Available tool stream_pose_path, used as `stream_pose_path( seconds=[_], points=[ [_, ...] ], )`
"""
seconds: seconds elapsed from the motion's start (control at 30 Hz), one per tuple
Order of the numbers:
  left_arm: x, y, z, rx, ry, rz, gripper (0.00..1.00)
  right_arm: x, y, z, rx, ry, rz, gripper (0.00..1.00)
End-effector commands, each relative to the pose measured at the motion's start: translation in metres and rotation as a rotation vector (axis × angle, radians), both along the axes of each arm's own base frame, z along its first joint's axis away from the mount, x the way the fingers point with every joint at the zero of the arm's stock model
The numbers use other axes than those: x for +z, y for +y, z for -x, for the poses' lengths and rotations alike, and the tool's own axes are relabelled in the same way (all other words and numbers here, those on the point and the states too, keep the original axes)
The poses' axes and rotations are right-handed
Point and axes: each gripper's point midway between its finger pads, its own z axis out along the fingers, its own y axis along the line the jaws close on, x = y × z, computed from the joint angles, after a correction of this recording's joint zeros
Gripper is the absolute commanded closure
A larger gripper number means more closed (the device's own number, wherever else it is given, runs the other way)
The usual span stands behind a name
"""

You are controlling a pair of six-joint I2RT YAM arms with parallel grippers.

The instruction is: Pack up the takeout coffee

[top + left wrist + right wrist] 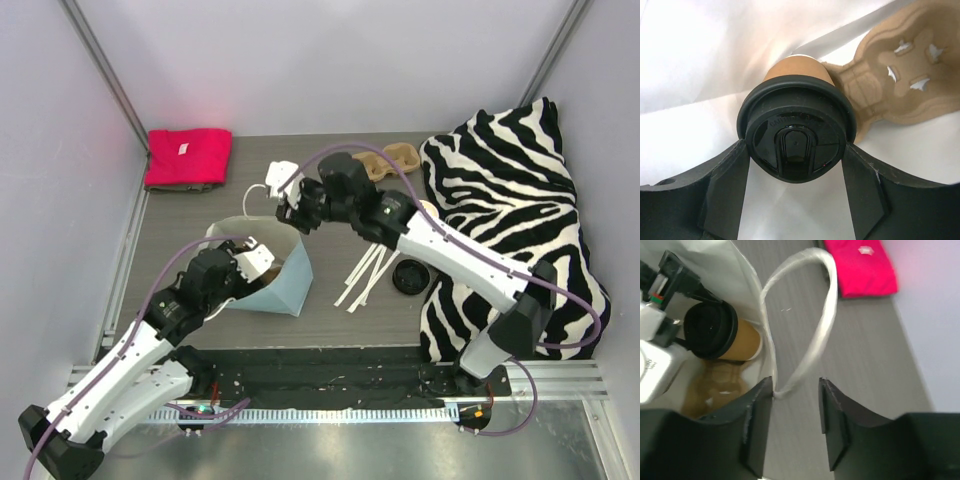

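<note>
The takeout coffee (pixel 796 135) is inside the light blue paper bag (pixel 285 285), gripped at its black lid by the left gripper (pixel 795 150), whose two fingers (pixel 727 190) press against opposite sides of the lid's rim. Beneath the cup, on the bag's floor, lies a pulp cup carrier (pixel 900 75); whether the cup's base touches it cannot be told. At the bag's mouth the right gripper (pixel 796 405) stands with its jaws apart: the rim and the foot of the white handle (pixel 820 315) pass between them and lie against one pad, so it seems to prop the mouth open rather than pinch it. The step in hand looks like setting the cup down in the bag. To do it well, the left arm should lower the cup upright into a well of the carrier, let go only once it is borne from below, and lift straight out through the mouth without snagging the wall. The right arm should hold the mouth wide meanwhile, since a tilted cup would likely tip.
</note>
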Motion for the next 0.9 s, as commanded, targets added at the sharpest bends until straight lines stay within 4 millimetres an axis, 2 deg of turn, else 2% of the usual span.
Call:
stream_pose_path(
  seconds=[0.0, 0.03, 0.07, 0.2, 0.3, 0.37, 0.4, 0.47, 0.5, 0.53, 0.7, 0.87],
  points=[
    [0.004, -0.005, -0.004, -0.028, -0.029, 0.009, 0.71, 0.003, -0.001, 0.015, 0.063, 0.279, -0.03, 0.46],
    [0.005, -0.006, -0.004, -0.03, -0.028, 0.013, 0.71, -0.005, 0.004, 0.017, 0.075, 0.319, -0.023, 0.45],
    [0.006, -0.007, -0.004, -0.032, -0.029, 0.015, 0.71, -0.003, 0.006, 0.019, 0.083, 0.335, -0.021, 0.44],
    [0.004, -0.007, -0.005, -0.032, -0.03, 0.013, 0.71, -0.016, 0.014, 0.027, 0.125, 0.417, 0.004, 0.4],
    [0.007, -0.007, -0.007, -0.029, -0.04, 0.014, 0.71, -0.029, 0.014, 0.036, 0.162, 0.457, 0.033, 0.42],
    [0.01, -0.009, -0.008, -0.023, -0.042, 0.023, 0.71, -0.039, 0.012, 0.033, 0.151, 0.457, 0.057, 0.44],
    [0.014, -0.01, -0.01, -0.021, -0.046, 0.031, 0.71, -0.042, 0.011, 0.032, 0.142, 0.455, 0.067, 0.49],
    [0.021, -0.012, -0.013, -0.017, -0.052, 0.041, 0.71, -0.044, 0.011, 0.025, 0.117, 0.434, 0.076, 0.67],
    [0.025, -0.013, -0.014, -0.013, -0.056, 0.047, 0.71, -0.047, 0.01, 0.017, 0.083, 0.42, 0.087, 0.92],
    [0.039, -0.015, -0.017, -0.011, -0.082, 0.068, 0.71, -0.047, 0.01, 0.013, 0.067, 0.405, 0.088, 0.99],
    [0.07, -0.023, -0.018, -0.041, -0.087, 0.092, 0.71, -0.029, 0.006, -0.012, -0.033, 0.283, 0.049, 0.99],
    [0.091, -0.025, -0.015, -0.061, -0.093, 0.105, 0.71, -0.012, 0.004, -0.017, -0.048, 0.145, 0.042, 0.99]
  ],
)
